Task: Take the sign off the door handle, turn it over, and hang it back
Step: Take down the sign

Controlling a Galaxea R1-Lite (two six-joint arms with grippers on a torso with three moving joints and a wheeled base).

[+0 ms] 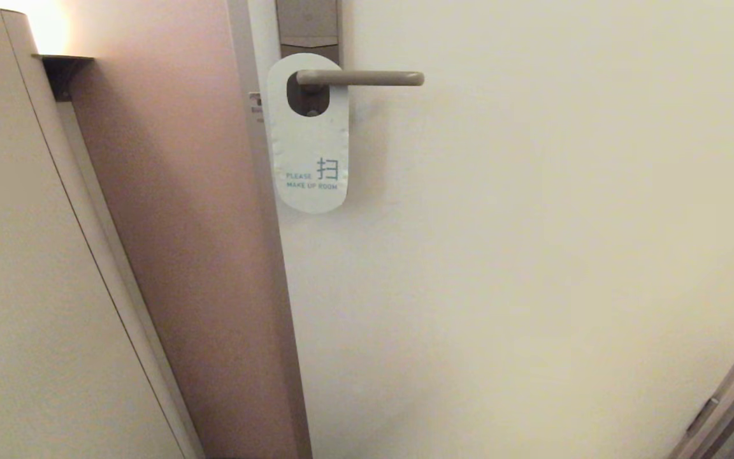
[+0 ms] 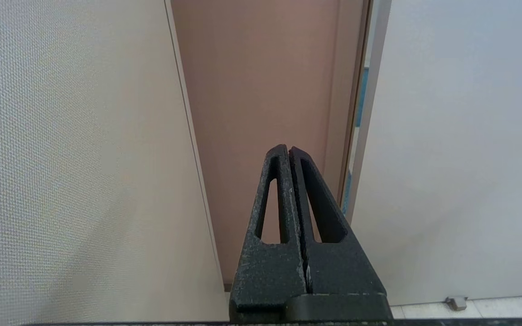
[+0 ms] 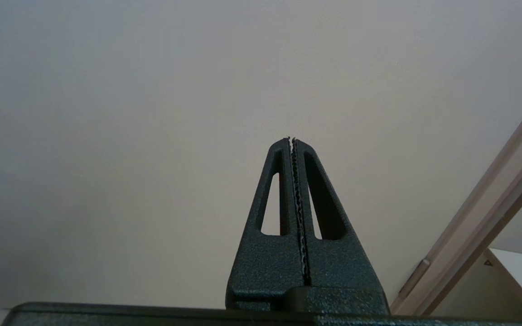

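The sign (image 1: 308,143) hangs by its oval hole on the door handle (image 1: 360,78), white side out, reading "PLEASE MAKE UP ROOM". The handle is a slim beige-grey lever on a brown-grey backplate (image 1: 308,22) at the top of the head view. Neither gripper shows in the head view. My left gripper (image 2: 288,149) is shut and empty, pointing at the pink-brown door frame low down. My right gripper (image 3: 292,140) is shut and empty, facing the plain door face. The sign and handle are out of both wrist views.
The cream door (image 1: 532,255) fills the right of the head view. A pink-brown frame panel (image 1: 201,255) and a beige wall (image 1: 23,287) stand on the left. A second frame edge (image 1: 730,395) crosses the lower right corner. A floor door stop (image 2: 456,302) sits low.
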